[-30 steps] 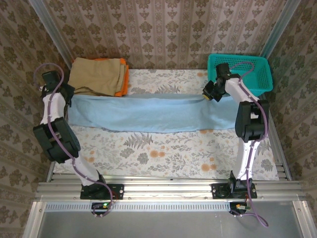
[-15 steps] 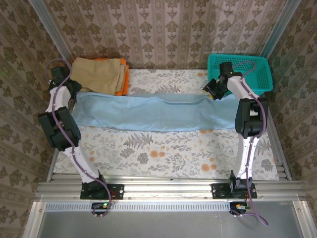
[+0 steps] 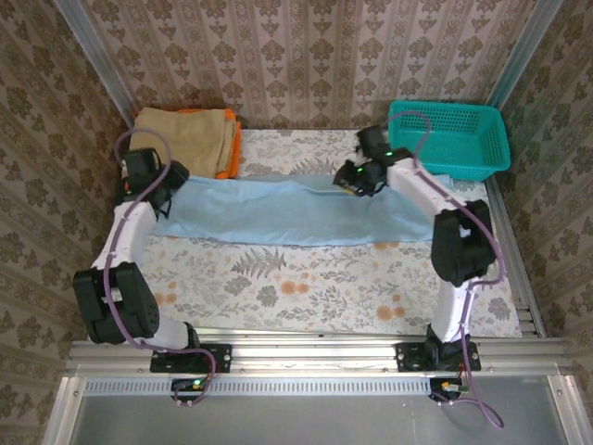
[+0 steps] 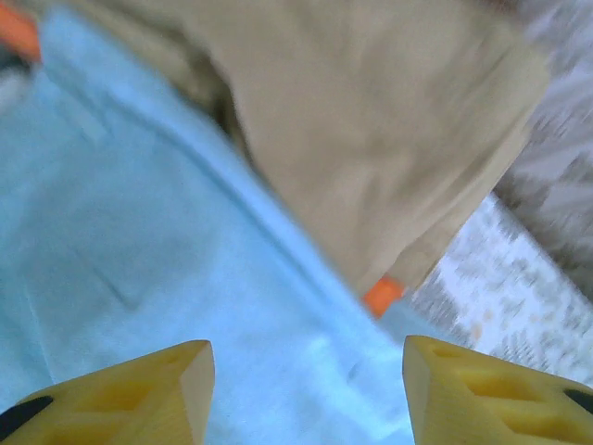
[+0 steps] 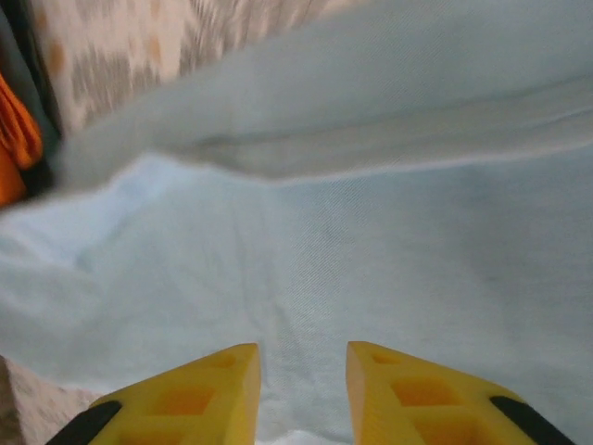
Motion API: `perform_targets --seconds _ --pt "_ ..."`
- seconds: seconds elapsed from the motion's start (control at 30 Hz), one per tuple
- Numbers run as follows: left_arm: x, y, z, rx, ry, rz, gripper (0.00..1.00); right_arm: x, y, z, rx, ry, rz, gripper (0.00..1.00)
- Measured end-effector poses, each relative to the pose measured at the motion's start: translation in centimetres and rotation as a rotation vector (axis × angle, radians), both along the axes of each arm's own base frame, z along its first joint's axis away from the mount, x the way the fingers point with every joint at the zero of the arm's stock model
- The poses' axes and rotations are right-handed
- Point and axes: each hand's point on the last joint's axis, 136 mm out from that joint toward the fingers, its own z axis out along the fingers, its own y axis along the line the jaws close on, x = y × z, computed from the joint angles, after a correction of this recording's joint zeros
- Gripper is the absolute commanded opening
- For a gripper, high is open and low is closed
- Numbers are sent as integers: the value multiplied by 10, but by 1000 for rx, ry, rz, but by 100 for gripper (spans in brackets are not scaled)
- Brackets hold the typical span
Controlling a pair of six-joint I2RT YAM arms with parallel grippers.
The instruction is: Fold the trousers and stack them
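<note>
The trousers point(image 3: 287, 213), pale light-blue and folded into one long strip, lie flat across the table from left to right. My left gripper point(image 3: 165, 197) hovers over their left end, by the tan cloth. In the left wrist view its yellow fingers point(image 4: 139, 399) stand wide apart over the blue cloth point(image 4: 185, 278) and hold nothing; the left gripper point(image 4: 306, 389) is open. My right gripper point(image 3: 347, 184) is above the trousers' far edge, right of the middle. The right gripper point(image 5: 303, 389) has a narrow gap, with flat cloth point(image 5: 371, 241) below it and nothing pinched.
A tan-beige folded cloth point(image 3: 185, 139) lies on an orange folded cloth point(image 3: 233, 153) at the back left, touching the trousers' far left corner. A teal basket point(image 3: 449, 139) stands at the back right. The flowered table point(image 3: 306, 278) stretches in front of the trousers.
Both grippers were shut on the trousers' ends and have let go. The left gripper moved right. The right gripper swung left from the basket towards the middle.
</note>
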Motion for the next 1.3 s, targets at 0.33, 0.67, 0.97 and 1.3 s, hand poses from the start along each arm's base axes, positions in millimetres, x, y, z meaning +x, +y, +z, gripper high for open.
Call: perform_targets --seconds 0.33,0.67,0.97,1.3 --pt "-1 -8 -119 -29 141 -40 44 -10 43 -101 -135 142 108 1" --pt "-12 -15 -145 -125 179 0 24 -55 5 -104 -148 174 97 1" --pt "-119 -22 -141 -165 262 87 23 -124 -21 -106 -132 256 112 5" --pt "-159 -2 -121 -131 276 186 26 -118 -52 -64 -72 249 37 23"
